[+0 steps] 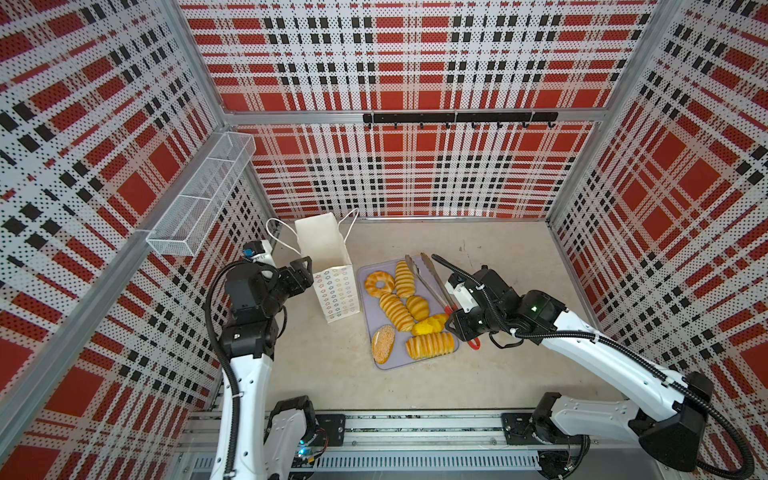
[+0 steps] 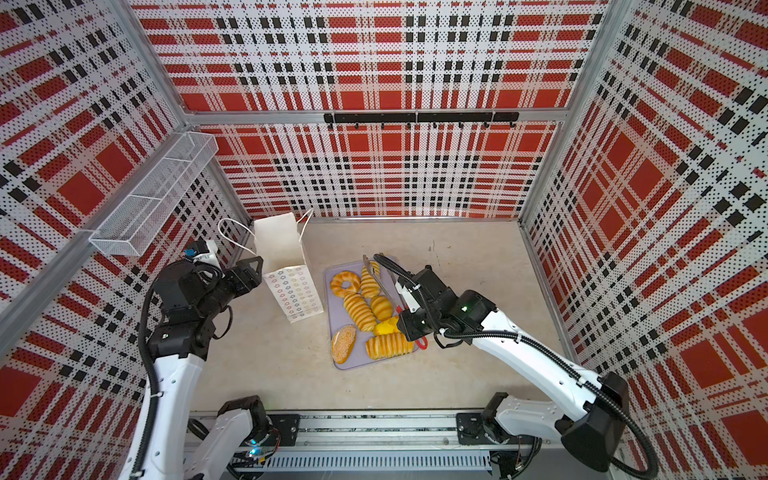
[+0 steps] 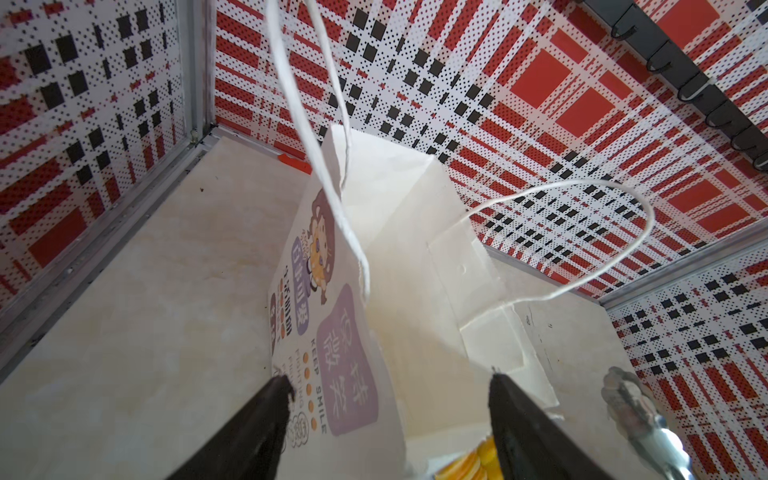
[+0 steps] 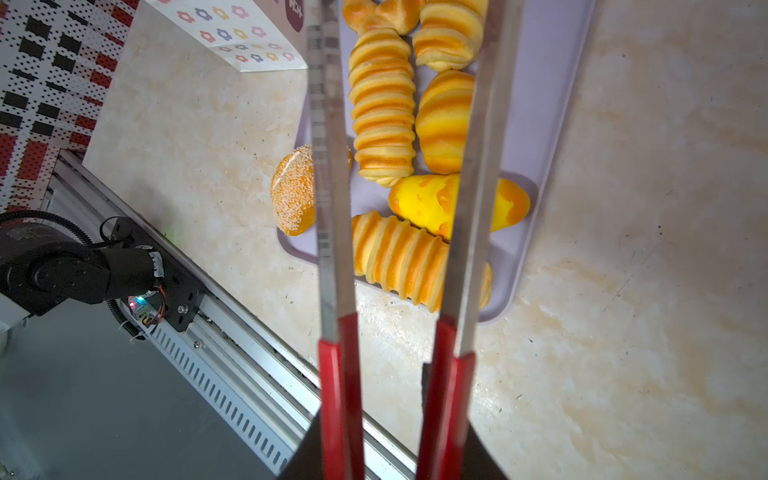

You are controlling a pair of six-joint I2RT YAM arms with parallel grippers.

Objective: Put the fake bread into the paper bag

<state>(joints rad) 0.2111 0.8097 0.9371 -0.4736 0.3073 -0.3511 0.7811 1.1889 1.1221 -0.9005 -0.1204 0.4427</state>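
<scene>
Lying on tray (image 1: 366,313), golden ridged fake bread (image 1: 397,311)

"KEEP SMILE" on the paper bag (image 3: 415,232), Chinese characters on its purple patch (image 3: 348,365)

We see the paper bag (image 1: 328,249) as matt white paper, lightly creased, with thin white cord handles (image 3: 320,166). The fake bread (image 4: 382,108) looks smooth with a soft sheen, like moulded plastic, save the seeded oval (image 4: 293,191), whose top is rough and grainy. We find the tongs (image 4: 330,166) in dull brushed metal with glossy red handle sleeves, the lilac tray (image 4: 536,137) smooth and matt like plastic, and the bench (image 4: 623,249) a smooth, marbled beige with a faint shine.
</scene>
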